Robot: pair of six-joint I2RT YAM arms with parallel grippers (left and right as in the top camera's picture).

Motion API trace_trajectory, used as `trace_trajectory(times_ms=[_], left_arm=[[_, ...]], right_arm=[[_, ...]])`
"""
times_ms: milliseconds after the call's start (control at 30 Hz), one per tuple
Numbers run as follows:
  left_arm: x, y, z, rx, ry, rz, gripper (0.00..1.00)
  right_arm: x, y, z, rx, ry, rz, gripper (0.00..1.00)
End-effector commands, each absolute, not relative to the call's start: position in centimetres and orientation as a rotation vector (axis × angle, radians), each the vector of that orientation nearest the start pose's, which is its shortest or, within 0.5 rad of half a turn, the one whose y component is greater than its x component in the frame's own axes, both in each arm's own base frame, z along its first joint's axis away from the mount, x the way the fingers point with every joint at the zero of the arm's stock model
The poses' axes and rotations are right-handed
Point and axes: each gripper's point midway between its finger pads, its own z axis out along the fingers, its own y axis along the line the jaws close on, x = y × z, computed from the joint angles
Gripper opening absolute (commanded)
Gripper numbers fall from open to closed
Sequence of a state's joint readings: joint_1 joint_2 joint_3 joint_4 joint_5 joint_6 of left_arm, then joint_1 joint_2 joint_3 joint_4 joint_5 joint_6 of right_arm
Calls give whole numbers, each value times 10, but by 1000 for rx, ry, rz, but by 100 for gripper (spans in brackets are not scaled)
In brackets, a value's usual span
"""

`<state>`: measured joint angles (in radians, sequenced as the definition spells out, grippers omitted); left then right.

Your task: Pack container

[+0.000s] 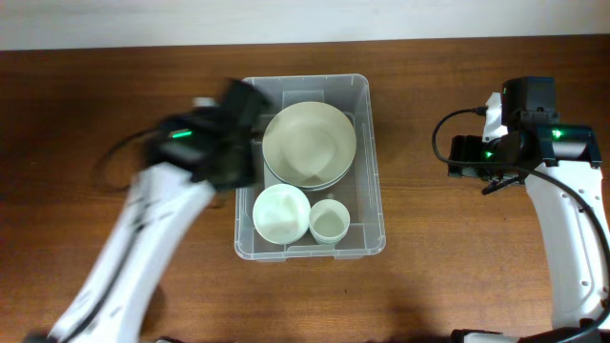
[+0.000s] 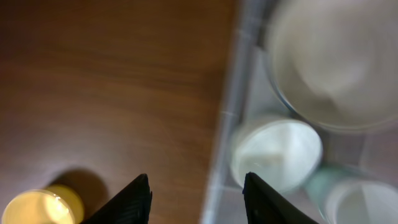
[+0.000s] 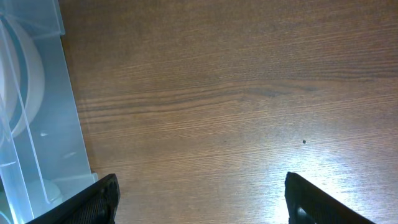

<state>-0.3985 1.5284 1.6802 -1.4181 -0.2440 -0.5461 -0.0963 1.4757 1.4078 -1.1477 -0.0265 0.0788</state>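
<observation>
The clear container [image 1: 374, 181] sits mid-table and holds a large cream bowl [image 1: 310, 145], a small white bowl [image 1: 281, 213] and a pale cup [image 1: 329, 222]. My left gripper [image 1: 238, 167] is motion-blurred at the container's left side. In the left wrist view it [image 2: 198, 180] is open and empty, its jaws straddling the container's left wall [image 2: 227, 124], with the small bowl [image 2: 277, 152] just beyond the right finger's tip. My right gripper [image 1: 465, 157] hangs open over bare wood to the right of the container [image 3: 50, 124], with nothing between its jaws [image 3: 202, 186].
A small yellow round object [image 2: 37, 208] stands on the table left of the container; in the overhead view the left arm hides it. The brown wooden table [image 1: 457, 267] stretches around the bin.
</observation>
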Motion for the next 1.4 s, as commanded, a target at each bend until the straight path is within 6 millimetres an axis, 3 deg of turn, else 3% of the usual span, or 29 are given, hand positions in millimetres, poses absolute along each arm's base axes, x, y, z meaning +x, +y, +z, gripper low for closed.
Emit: trace_trajectory(times_ms=[0, 33, 100, 200, 333, 500, 800, 1033, 1100, 1233, 1367], left_arm=[[292, -20, 257, -585, 2649, 170, 56], [279, 6, 246, -758, 2630, 194, 64], [263, 25, 223, -910, 2639, 182, 73], [246, 36, 191, -1028, 2676, 145, 77], [209, 57, 124, -1245, 2735, 171, 83], [183, 76, 85, -1440, 2721, 193, 87], [157, 97, 56, -1659, 2640, 208, 99], [151, 108, 32, -1696, 2587, 193, 97], [151, 111, 30, -1712, 2566, 181, 94], [155, 115, 30, -1684, 2562, 161, 69], [155, 115, 29, -1682, 2569, 162, 55]], right_arm=[[328, -28, 190, 245, 2772, 23, 80], [328, -28, 190, 245, 2772, 23, 80], [328, -28, 190, 245, 2772, 23, 80], [328, -28, 190, 245, 2772, 23, 80], [327, -27, 190, 244, 2772, 24, 80], [327, -27, 190, 244, 2773, 24, 80], [327, -27, 190, 244, 2772, 24, 80], [327, -27, 190, 244, 2772, 24, 80], [328, -27, 190, 244, 2772, 24, 81], [327, -27, 190, 244, 2772, 24, 80], [327, -27, 190, 244, 2772, 24, 81]])
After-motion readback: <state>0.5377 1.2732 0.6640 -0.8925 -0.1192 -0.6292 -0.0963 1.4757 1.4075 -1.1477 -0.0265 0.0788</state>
